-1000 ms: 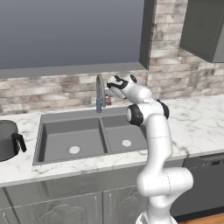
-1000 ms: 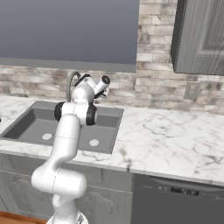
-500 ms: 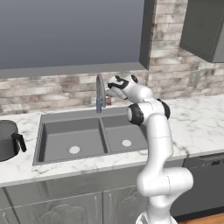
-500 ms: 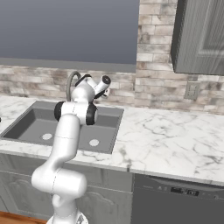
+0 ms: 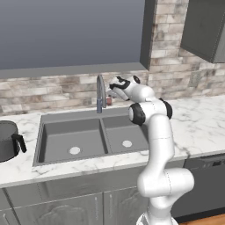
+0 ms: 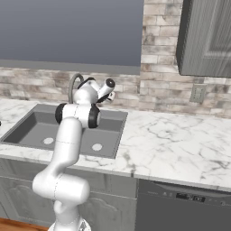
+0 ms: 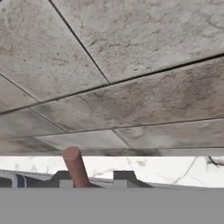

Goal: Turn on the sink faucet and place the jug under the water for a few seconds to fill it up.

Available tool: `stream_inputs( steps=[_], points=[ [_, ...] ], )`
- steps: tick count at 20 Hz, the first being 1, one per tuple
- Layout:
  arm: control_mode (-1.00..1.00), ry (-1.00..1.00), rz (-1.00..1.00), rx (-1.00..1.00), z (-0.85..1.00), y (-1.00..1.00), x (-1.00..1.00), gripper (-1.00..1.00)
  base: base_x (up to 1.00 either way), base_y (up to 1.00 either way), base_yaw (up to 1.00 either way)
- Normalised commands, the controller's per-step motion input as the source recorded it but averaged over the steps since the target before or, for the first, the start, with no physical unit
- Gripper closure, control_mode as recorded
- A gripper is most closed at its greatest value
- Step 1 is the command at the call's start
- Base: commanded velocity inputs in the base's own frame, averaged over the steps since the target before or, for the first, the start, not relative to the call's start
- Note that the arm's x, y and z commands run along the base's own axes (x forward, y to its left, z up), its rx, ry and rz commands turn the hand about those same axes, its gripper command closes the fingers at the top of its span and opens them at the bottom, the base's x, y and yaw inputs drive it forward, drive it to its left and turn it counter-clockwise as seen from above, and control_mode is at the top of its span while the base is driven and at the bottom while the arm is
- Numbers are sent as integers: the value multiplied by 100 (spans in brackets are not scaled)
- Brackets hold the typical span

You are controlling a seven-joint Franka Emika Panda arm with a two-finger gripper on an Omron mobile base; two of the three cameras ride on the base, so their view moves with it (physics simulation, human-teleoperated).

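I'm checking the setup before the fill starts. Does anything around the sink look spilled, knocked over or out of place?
Nothing stands out. The jug sits upright on the counter left of the sink, whose basins look dry. No water runs from the sink faucet. The gripper is at the reddish lever.

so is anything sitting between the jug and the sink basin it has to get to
Nothing visible does. The jug stands on the counter left of the sink, with only bare marble and the sink's rim between them. The gripper is far off, up by the faucet and its lever.
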Motion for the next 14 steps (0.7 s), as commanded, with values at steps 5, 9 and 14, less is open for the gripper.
stream_inputs(
  steps=[5, 9, 14],
  points=[
    [-100, 0, -5, 0, 0, -67, -7, 100, 0, 0, 0],
    [-100, 0, -6, 0, 0, -61, -6, 100, 0, 0, 0],
    [-100, 0, -12, 3, 1, -45, -10, 100, 0, 0, 0]
  ],
)
